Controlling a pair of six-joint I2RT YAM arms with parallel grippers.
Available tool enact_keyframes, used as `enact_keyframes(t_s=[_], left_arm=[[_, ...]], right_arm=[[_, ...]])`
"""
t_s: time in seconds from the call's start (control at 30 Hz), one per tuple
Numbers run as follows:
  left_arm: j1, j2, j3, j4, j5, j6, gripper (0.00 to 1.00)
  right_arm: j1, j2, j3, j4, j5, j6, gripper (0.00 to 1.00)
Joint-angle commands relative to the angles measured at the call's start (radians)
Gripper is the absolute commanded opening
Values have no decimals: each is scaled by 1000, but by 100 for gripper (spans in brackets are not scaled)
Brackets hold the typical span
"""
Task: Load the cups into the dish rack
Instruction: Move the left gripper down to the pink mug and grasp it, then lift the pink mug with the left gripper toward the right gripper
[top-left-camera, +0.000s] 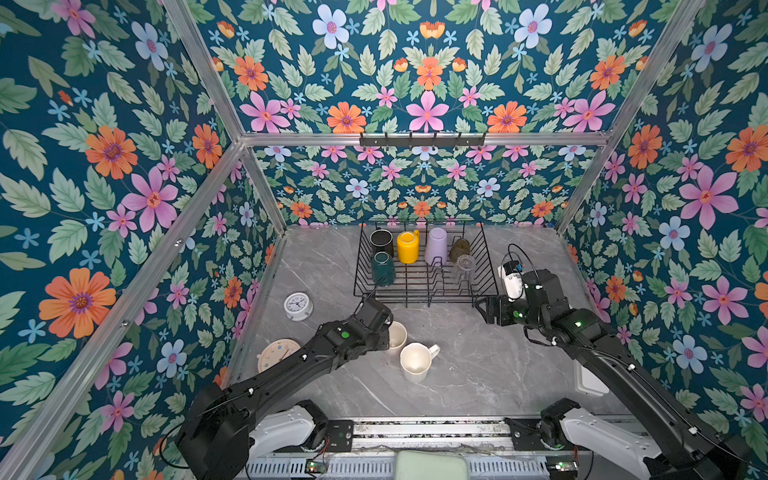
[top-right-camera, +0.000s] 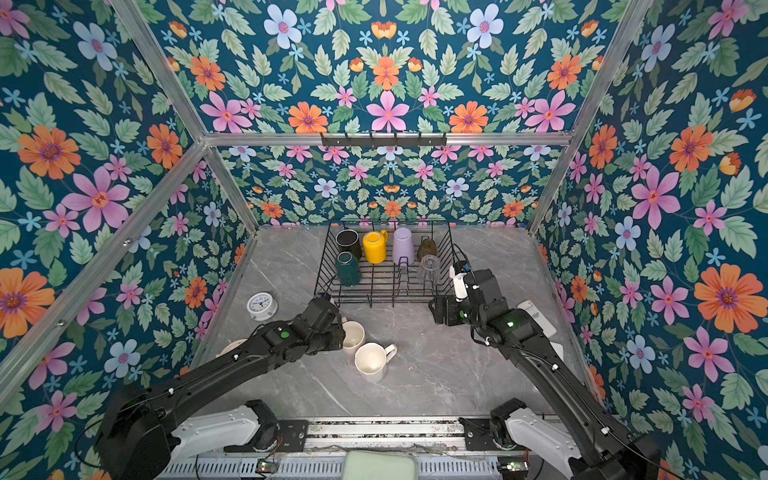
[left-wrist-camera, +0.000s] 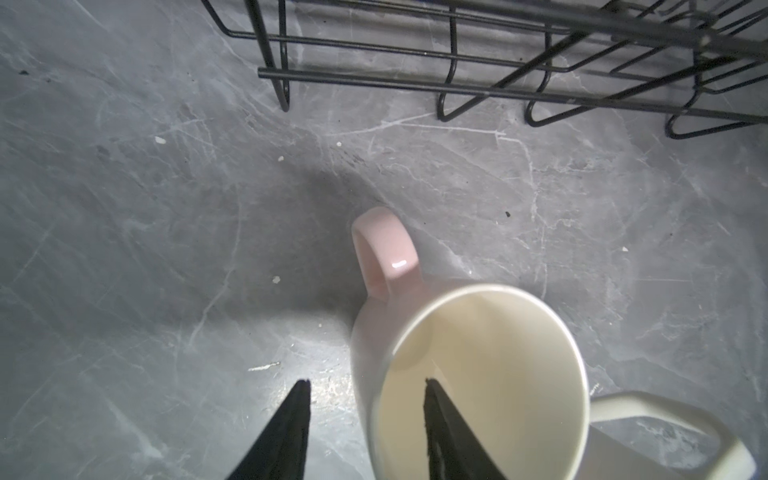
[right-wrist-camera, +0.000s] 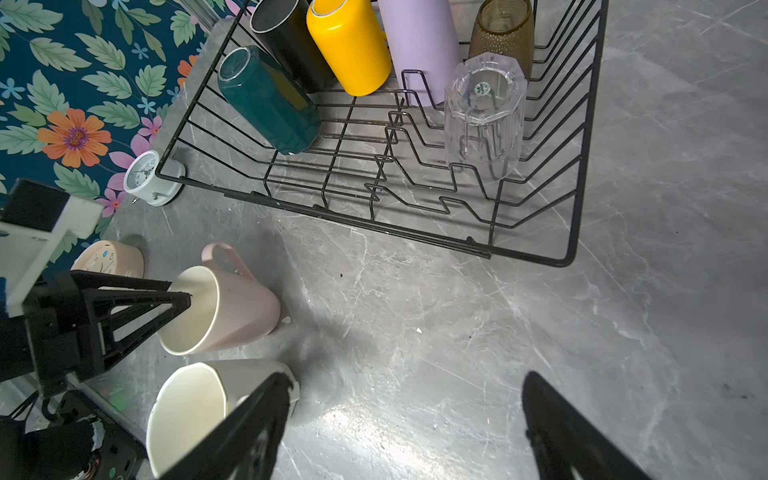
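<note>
Floral wallpaper (top-left-camera: 112, 149) covers the walls at the left, right and top of both top views, a dark teal ground with orange, pink and pale blue flowers and green leaves. Silver metal bars (top-left-camera: 208, 75) run along the corners where the panels meet. A crossbar (top-left-camera: 291, 139) spans the upper middle and carries a black hook rail (top-left-camera: 422, 139). In the lower middle lies a grey marble-patterned tabletop (top-left-camera: 478, 365) with pale veins. A bright patch of light (right-wrist-camera: 365, 424) glares on it at the bottom of the right wrist view. A ribbed metal rail (top-left-camera: 428, 432) edges the tabletop near the bottom of the frame.
</note>
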Motion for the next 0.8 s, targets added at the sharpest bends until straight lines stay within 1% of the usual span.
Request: enact_keyframes(t_s=[0.0,0.2,0.37,0.47,0.53,0.63,0.7,0.77], left_arm=[[-1,15,-2,27,-26,-3,45],[-1,48,-5,56,-21,-3,42],[-2,63,-7,60,-23,-1,35],[-1,59,-11,54,-35,-3,25],[-2,51,-12,42,-52,-9,15],[0,34,-18,26,-68,-16,3],[-1,19,-20,19,-75,-20,0],[-1,1,-20,2,-83,-23,0]], right_arm=[[1,-10,-9,1,-9,-11,87],[1,-29,-24,0,-12,-4,87],[1,-38,-32,0,-18,-1,87],[1,-37,-39,5,-22,-2,88],[1,-38,-46,14,-27,-1,88],[1,-32,-51,24,-35,-1,89],[1,-28,-52,26,-35,0,89],[1,-27,-54,30,-38,1,89]])
